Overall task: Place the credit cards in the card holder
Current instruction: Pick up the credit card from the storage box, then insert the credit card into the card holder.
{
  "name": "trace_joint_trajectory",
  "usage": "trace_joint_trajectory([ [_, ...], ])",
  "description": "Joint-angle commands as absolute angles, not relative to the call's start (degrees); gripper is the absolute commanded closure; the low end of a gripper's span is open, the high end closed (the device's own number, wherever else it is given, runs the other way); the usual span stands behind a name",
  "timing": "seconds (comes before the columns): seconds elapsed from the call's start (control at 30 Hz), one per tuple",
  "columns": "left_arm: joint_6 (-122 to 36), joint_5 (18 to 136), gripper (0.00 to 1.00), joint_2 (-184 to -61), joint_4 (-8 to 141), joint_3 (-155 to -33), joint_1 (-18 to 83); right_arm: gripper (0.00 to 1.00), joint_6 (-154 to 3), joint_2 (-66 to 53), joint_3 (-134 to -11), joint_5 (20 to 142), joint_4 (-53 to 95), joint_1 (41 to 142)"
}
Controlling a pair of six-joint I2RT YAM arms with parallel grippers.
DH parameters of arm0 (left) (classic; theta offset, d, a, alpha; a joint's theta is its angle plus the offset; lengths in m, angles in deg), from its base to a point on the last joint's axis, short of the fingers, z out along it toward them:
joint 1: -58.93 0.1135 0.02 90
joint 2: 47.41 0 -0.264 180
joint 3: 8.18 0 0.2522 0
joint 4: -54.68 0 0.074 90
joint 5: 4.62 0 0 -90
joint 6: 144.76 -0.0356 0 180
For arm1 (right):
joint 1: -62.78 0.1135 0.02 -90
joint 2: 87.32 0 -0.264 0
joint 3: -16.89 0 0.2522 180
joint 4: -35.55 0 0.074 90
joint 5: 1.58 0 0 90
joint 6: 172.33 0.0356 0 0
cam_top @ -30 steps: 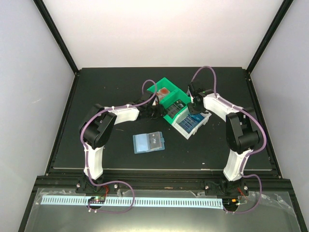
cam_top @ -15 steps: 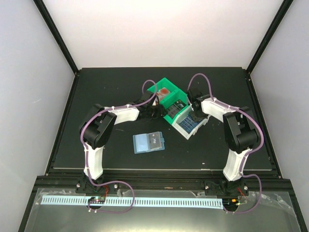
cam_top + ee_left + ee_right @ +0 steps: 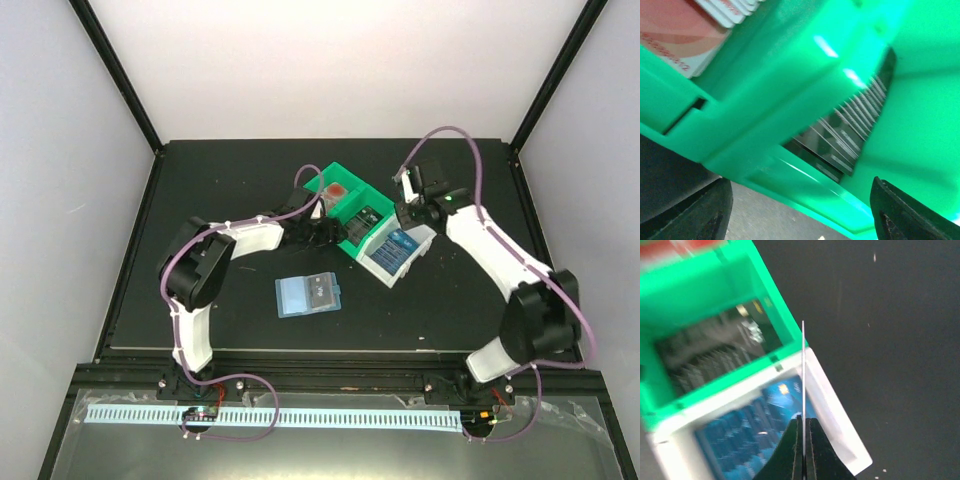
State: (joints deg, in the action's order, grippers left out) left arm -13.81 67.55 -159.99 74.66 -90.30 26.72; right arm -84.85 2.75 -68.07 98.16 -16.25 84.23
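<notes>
My right gripper [image 3: 803, 426] is shut on one thin credit card [image 3: 803, 365], seen edge-on, and holds it above the right rim of the white bin [image 3: 835, 405]. In the top view this gripper [image 3: 408, 210] hangs over the white bin's far corner. Blue cards [image 3: 745, 440] lie stacked in the white bin; dark cards [image 3: 710, 360] fill the green bin [image 3: 770, 305]. My left gripper [image 3: 800, 189] is open, its jaws either side of the green bin's wall [image 3: 790, 100], with dark cards [image 3: 850, 135] and red-and-white cards [image 3: 685, 25] behind. The card holder [image 3: 309, 294] lies open on the mat, apart from both grippers.
The green bin [image 3: 345, 205] and the white bin [image 3: 418, 250] stand side by side at the mat's middle back. A raised black frame edges the mat. The left arm [image 3: 250, 235] reaches along the mat towards the green bin's near side.
My right gripper has risen out of the white bin with a card pinched in it, and its arm has swung out to the right. The left arm has hardly moved.
</notes>
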Motion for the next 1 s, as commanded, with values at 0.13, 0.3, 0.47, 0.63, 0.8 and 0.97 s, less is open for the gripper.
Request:
trace_joint_trajectory([
  [0.13, -17.3, 61.1, 0.15, -149.5, 74.7, -88.2, 26.8, 0.99, -64.5, -9.4, -65.6, 76.3, -17.5, 84.1],
  [0.3, -17.2, 63.3, 0.14, -141.1, 75.6, -82.5, 26.8, 0.99, -52.5, -12.4, -61.1, 59.7, -14.9, 84.1],
  [0.47, -15.4, 64.2, 0.13, -130.2, 76.5, -73.8, 26.8, 0.99, -32.5, -17.0, -48.2, 45.3, 4.4, 85.3],
  [0.63, -13.2, 57.2, 0.13, -121.5, 78.4, -67.5, 27.1, 0.99, -11.9, -16.8, -36.9, 38.6, 24.3, 87.1],
  [0.8, -11.4, 48.7, 0.18, -117.5, 79.2, -63.8, 27.5, 0.99, -0.5, -13.5, -34.3, 36.8, 37.4, 91.7],
  [0.97, -14.3, 56.8, 0.25, -114.8, 85.7, -61.8, 28.0, 0.99, -9.2, -9.3, -40.2, 40.9, 29.1, 95.2],
])
